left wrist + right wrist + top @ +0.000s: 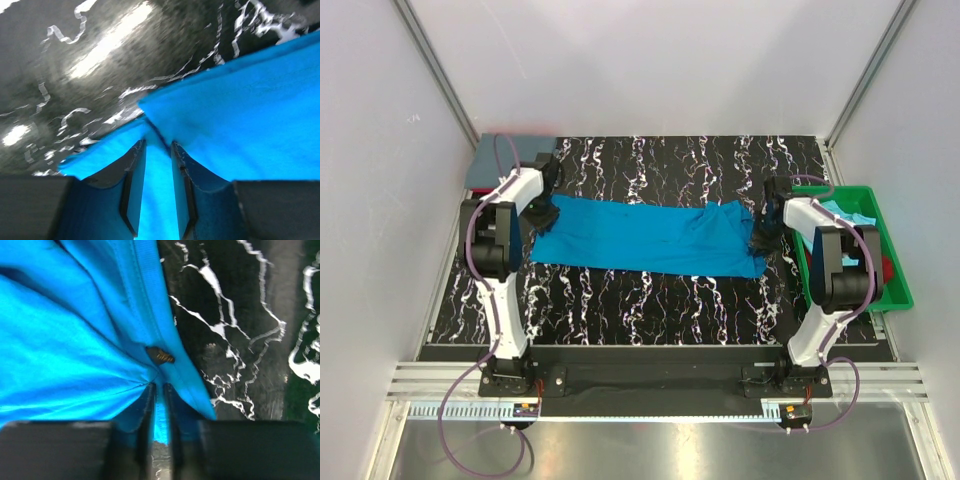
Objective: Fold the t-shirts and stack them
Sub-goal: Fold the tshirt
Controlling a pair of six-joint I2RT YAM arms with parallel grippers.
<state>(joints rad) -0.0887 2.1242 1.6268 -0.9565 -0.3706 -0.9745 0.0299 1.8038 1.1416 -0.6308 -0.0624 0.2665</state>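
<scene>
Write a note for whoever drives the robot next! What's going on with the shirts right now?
Grip: the left end effector is part open over the left end of the turquoise t-shirt; the right end effector is opening at its right edge.
Where: that shirt lies stretched across the table between the arms. The grey-blue t-shirt lies at the far left corner. The aqua cloth and red cloth sit in the green tray on the right.
Done: the grey-blue one looks folded.
Left: finish folding the turquoise one, stack it, then do the tray's shirts.

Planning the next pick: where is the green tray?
In the top view, the green tray sits at the table's right edge, beside the right arm, holding aqua cloth and red cloth.
</scene>
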